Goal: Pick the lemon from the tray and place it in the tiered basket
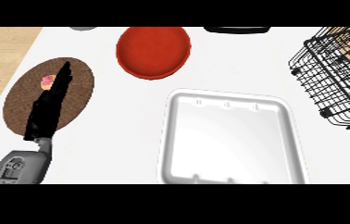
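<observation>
- the white tray (179, 140) sits in the middle of the counter, and no lemon shows inside it.
- the wire basket (321, 75) stands at the right edge, well apart from the tray's left side and just beside its far right corner.
- the left hand (49, 107) is on the left side, over a brown round mat (78, 86). its fingers are straight and pressed together, pointing away from the robot. it holds nothing.
- a small pink and yellow thing (47, 81) lies on the mat, touching the side of the fingers. i cannot tell if this is the lemon.
- the right hand does not show at all.
- a red plate (153, 52) lies past the tray, between the mat and the basket.
- i think the next move depends on this: the basket is far to the right of the left hand, with the tray in between, so the right arm would be nearer to the basket.
</observation>
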{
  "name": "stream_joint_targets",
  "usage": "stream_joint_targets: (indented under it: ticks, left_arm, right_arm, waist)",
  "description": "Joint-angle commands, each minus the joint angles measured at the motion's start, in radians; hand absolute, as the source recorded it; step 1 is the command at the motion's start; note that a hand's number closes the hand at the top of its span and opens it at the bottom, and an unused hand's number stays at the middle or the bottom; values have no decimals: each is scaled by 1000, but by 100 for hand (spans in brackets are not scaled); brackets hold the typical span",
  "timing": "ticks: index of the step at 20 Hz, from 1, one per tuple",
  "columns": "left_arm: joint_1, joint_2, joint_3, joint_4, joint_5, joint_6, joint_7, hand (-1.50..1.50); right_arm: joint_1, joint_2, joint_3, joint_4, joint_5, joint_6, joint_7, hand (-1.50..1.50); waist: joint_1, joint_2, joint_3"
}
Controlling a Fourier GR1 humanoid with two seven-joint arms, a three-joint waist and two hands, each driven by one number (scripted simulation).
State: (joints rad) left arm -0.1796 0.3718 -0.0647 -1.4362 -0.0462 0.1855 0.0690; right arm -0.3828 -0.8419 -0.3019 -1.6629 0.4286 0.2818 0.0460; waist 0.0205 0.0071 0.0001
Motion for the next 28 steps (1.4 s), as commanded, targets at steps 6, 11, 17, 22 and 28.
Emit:
stream_joint_targets:
  ticks: [6,11,17,22,28]
  left_arm:
    - [3,-18,14,27,-16,-23,-24,0]
    - [24,-22,19,-36,-30,-22,12,0]
    - [0,-13,47,9,-25,-55,-13,0]
    - [1,-36,32,3,-53,-31,2,0]
    - [-32,-43,57,71,-49,-59,-24,0]
  right_arm:
    - [-163,-69,45,467,229,-186,-274,150]
    - [-277,-54,97,702,271,-209,-428,150]
    - [-386,-67,94,953,266,-144,-567,150]
    - [-411,-12,106,1066,266,-56,-505,150]
    - [-449,-10,59,1219,252,-64,-572,-150]
  waist:
    - [-1,-1,0]
    - [4,-2,1]
    - [8,1,1]
    - [8,1,0]
    - [-1,1,1]
